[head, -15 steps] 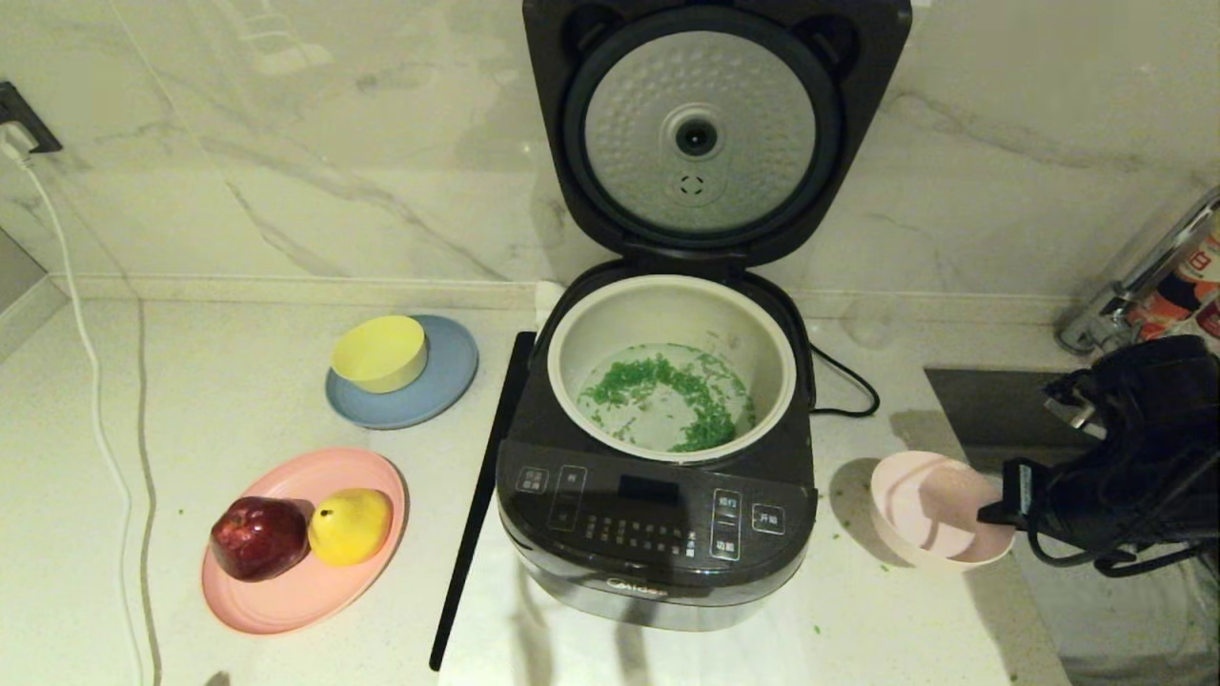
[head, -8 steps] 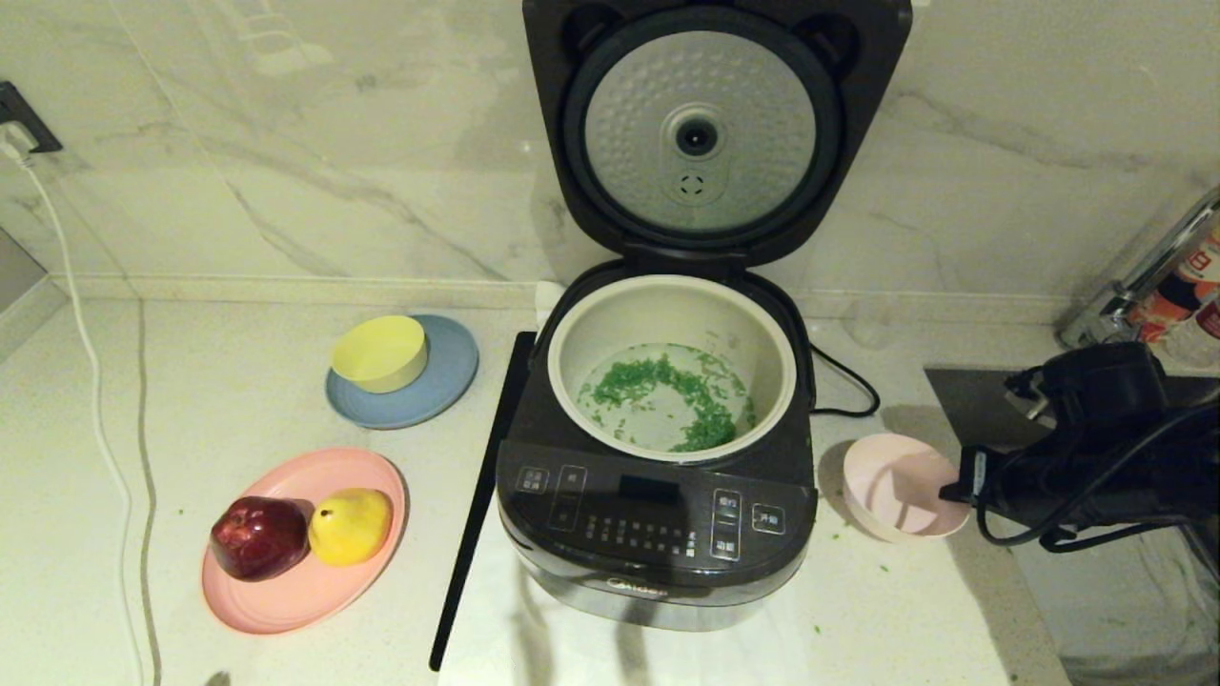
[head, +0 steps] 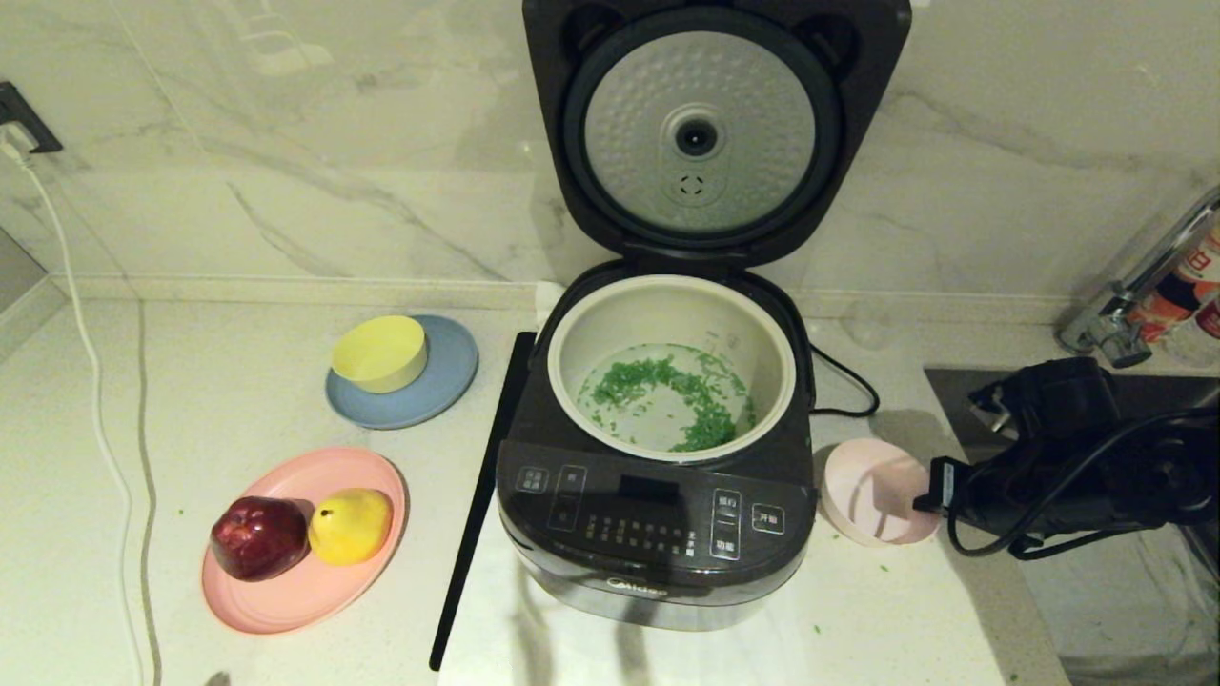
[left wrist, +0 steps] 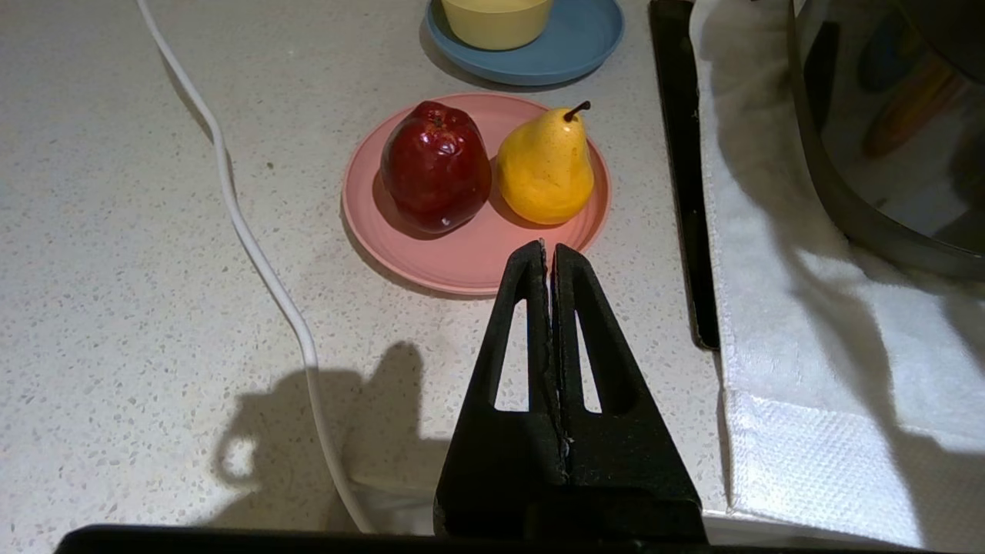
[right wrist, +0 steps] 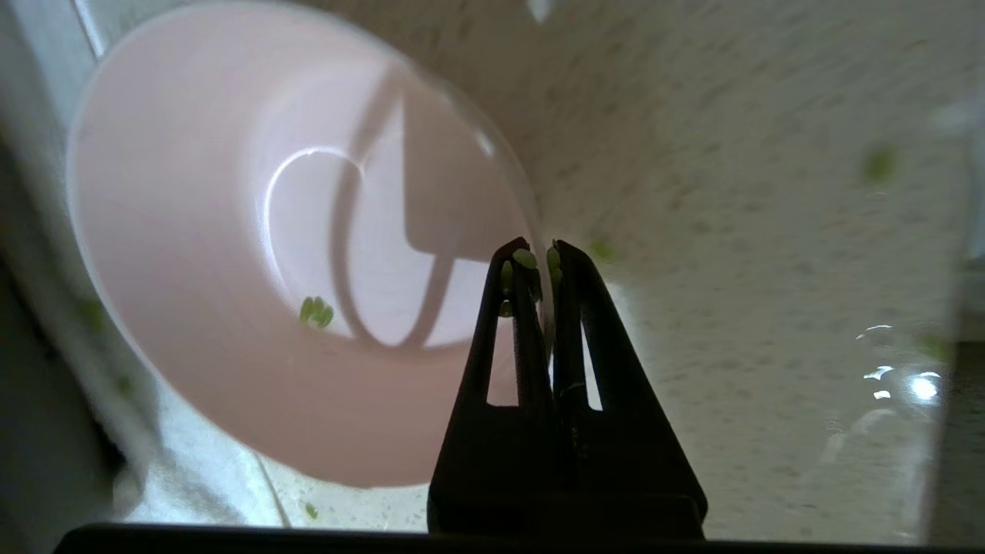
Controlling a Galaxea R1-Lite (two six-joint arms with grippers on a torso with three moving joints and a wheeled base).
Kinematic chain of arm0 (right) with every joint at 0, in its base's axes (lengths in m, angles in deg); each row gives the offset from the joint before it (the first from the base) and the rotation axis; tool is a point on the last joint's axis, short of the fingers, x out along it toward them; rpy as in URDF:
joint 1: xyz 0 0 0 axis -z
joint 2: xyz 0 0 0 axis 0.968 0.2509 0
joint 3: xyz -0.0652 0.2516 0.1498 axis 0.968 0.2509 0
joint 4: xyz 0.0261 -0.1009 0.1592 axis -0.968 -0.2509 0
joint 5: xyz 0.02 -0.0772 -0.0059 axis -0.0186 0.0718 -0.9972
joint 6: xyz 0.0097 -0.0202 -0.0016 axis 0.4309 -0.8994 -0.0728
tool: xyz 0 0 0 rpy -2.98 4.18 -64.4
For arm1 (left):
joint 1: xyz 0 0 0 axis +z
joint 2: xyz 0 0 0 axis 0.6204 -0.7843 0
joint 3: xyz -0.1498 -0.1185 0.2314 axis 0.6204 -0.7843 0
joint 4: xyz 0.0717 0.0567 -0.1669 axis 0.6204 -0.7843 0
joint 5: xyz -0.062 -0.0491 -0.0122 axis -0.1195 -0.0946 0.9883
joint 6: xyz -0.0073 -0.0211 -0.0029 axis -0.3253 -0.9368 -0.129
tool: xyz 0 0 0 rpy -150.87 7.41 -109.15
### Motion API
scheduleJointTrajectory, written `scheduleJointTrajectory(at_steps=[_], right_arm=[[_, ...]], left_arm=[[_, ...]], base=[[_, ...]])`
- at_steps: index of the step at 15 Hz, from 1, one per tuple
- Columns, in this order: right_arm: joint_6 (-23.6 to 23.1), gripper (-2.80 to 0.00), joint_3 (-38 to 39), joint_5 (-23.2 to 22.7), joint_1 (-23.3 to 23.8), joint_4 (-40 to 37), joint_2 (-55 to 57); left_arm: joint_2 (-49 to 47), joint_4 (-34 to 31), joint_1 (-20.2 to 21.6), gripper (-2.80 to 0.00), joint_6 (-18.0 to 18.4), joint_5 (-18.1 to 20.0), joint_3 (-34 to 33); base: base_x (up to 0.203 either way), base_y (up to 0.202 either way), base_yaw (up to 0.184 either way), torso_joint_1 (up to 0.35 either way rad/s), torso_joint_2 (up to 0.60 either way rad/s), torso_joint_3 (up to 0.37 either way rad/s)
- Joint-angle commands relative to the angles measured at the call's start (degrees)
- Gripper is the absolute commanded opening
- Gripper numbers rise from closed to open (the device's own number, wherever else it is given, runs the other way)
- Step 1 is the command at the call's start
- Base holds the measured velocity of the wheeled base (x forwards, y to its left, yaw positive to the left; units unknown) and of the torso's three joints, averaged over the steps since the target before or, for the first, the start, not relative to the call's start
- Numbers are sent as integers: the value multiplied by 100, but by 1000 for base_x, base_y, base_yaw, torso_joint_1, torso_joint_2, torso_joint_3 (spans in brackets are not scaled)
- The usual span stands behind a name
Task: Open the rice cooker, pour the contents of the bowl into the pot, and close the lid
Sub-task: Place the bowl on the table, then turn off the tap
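The cooker point(head: 658, 514) stands with its lid point(head: 710, 133) up, green bits point(head: 667, 395) in the pot point(head: 672, 367). The right hand point(right wrist: 542, 258) pinches the rim of the pink bowl point(head: 872, 491), tilted just beside the cooker on the surface point(head: 238, 400). The left hand point(left wrist: 548, 254) hangs pressed together near a pink plate point(left wrist: 462, 258)

The bowl point(head: 872, 491) sits just right of the rice cooker point(head: 658, 514); contents point(head: 681, 395) lie in the pot point(head: 672, 295)

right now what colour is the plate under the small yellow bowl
Blue, a flat round blue plate; clearest in the left wrist view.
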Motion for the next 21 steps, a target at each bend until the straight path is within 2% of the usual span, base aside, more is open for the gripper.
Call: scheduleJointTrajectory(at_steps=[1, 4, 7, 10, 11, 13, 14, 16, 17, 18, 21], right_arm=[[12, 0, 17, 1, -44, -10, -66], [309, 0, 4, 9, -37, -43, -495], [395, 0, 37, 19, 44, -189, -1212], [379, 0, 34, 505, 483, -293, -1811], [347, -280, 31, 577, 656, -395, -1935], [333, -280, -29, 739, 840, -746, -1948], [315, -280, -35, 1066, 907, -748, -1856], [290, -280, -55, 2007, 980, -667, -1540], [275, -280, -53, 2477, 1023, -512, -1404], [267, -280, -24, 2752, 1168, -212, -1315], [159, -280, 28, 3218, 1520, 462, -1035]], left_arm=[[-5, -1, 2, -280, -3, -3, -53], [-5, 0, 2, -280, -4, -3, -53], [-5, 3, 2, -280, -6, 0, -53], [-5, 0, 2, -280, 0, -8, -53], [-5, 2, 2, -280, 0, -4, -53], [-5, -3, 2, -280, -7, -8, -53], [-5, 5, 2, -280, 0, -8, -53], [-5, -4, 2, -280, 0, -4, -53], [-5, 5, 2, -280, 0, 1, -53], [-5, 5, 2, -280, -6, -8, -53], [-5, 5, 2, -280, -8, 0, -53]], base=[[0, 0, 0, 0, 0, 0], [0, 0, 0, 0, 0, 0], [0, 0, 0, 0, 0, 0], [0, 0, 0, 0, 0, 0], [0, 0, 0, 0, 0, 0], [0, 0, 0, 0, 0, 0], [0, 0, 0, 0, 0, 0], [0, 0, 0, 0, 0, 0], [0, 0, 0, 0, 0, 0], [0, 0, 0, 0, 0, 0], [0, 0, 0, 0, 0, 0]])
